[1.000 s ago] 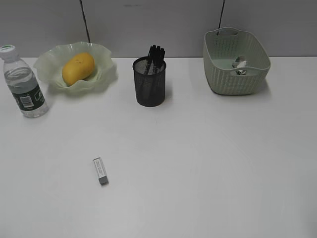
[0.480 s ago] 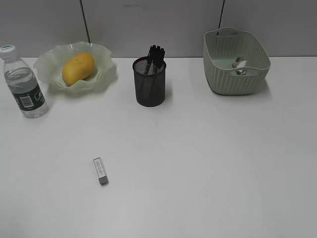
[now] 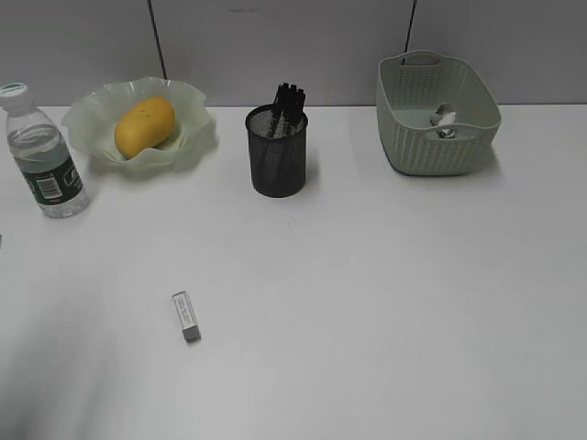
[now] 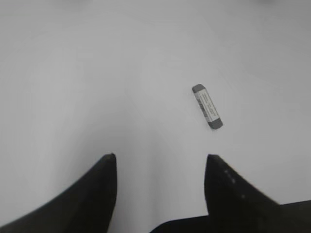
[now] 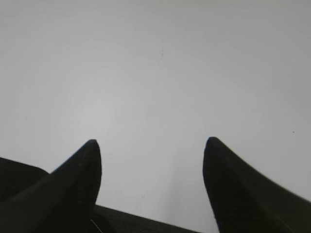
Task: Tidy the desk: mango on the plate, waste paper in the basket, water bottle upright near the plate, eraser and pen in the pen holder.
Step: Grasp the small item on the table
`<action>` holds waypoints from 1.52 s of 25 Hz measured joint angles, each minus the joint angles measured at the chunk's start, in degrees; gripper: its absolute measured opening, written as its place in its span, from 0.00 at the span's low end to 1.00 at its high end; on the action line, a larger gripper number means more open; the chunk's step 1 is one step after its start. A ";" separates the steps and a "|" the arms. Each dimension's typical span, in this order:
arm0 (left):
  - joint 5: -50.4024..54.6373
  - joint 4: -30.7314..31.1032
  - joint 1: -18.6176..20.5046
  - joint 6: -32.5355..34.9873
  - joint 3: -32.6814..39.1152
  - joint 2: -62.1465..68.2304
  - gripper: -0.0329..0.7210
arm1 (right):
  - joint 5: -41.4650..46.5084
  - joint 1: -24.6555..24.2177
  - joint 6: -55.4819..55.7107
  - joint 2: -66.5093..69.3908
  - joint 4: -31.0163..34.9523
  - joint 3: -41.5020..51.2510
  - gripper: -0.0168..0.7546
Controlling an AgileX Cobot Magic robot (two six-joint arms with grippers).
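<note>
- One job looks left: the eraser lies flat on the desk, while the mango sits on the plate, the bottle stands just beside it, the paper is in the basket and pens stand in the holder.
- Left gripper — fingers spread, nothing between them — hovers over bare desk; the eraser lies ahead of it and off to its right, well clear of both fingertips.
- Right gripper is likewise spread and empty, with only desk beneath it.
- Likely best approach: bring the left gripper forward and right until the eraser sits between the fingers.
- Turn the wrist so the fingers close across the eraser's narrow width — it lies at a slant to them now.
- Descend low; the eraser is thin, and a high pinch would probably slip off.
</note>
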 joint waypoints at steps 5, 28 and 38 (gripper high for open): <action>-2.19 -1.93 -8.39 -0.68 -5.59 11.76 0.63 | -0.63 -0.06 0.00 0.00 -0.11 0.12 0.69; 0.36 14.77 -24.91 -33.19 -25.44 49.46 0.62 | -1.65 -0.06 0.05 0.00 -0.17 0.58 0.69; -3.03 14.36 -24.91 -34.79 -26.43 54.61 0.62 | -1.65 -0.06 0.05 0.00 -0.17 0.58 0.68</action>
